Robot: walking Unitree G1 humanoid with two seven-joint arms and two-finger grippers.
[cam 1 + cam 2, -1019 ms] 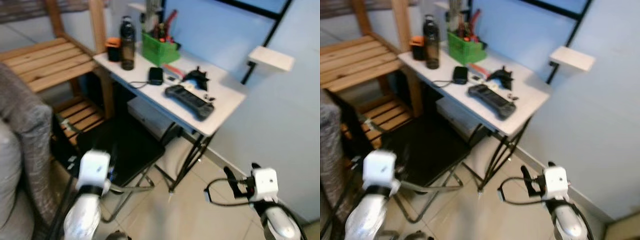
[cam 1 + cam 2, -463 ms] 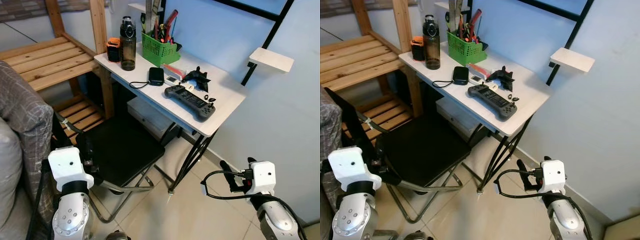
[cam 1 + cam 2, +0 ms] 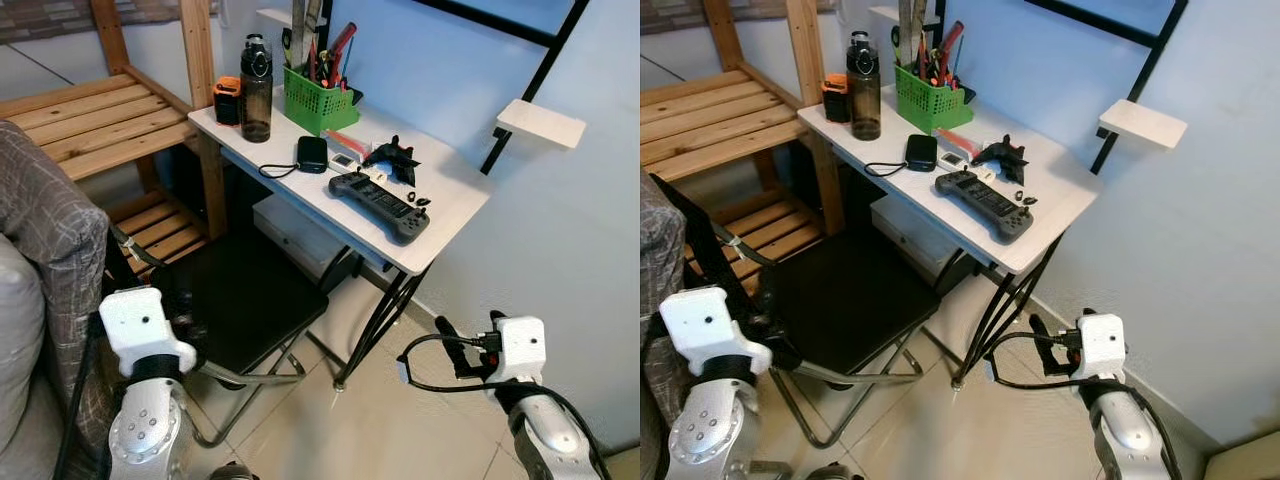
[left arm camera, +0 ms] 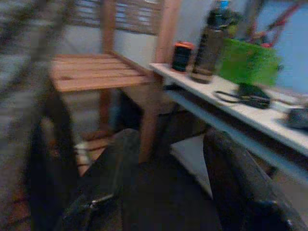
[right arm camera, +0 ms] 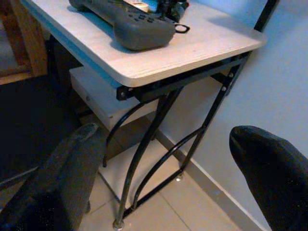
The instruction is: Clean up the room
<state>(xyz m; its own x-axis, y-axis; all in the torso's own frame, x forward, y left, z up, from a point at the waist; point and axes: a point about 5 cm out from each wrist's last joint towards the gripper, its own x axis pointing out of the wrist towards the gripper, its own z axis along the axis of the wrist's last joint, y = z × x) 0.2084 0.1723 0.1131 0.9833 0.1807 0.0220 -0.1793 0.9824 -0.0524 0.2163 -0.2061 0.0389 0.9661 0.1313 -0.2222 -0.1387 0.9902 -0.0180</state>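
The small white-topped table (image 3: pixel 455 195) on black metal legs stands against the blue wall, and the clutter to be tidied is spread over it. A dark grey handheld game controller (image 3: pixel 380 205) lies flat near the front edge, with a black power bank (image 3: pixel 312 153) and its cable beside it. Further back, a green plastic basket (image 3: pixel 320 97) keeps pens and tools upright, next to a dark tall water bottle (image 3: pixel 255 88) and a small orange-and-black can (image 3: pixel 227 99). A black folding chair (image 3: pixel 245 300) is half tucked under the table.

Both arms are held above the height of the tabletop. The right gripper (image 5: pixel 168 192) is spread wide and empty, aimed at the table's legs. The left gripper (image 4: pixel 168 163) also looks parted and empty over the chair seat, though its view is blurred.
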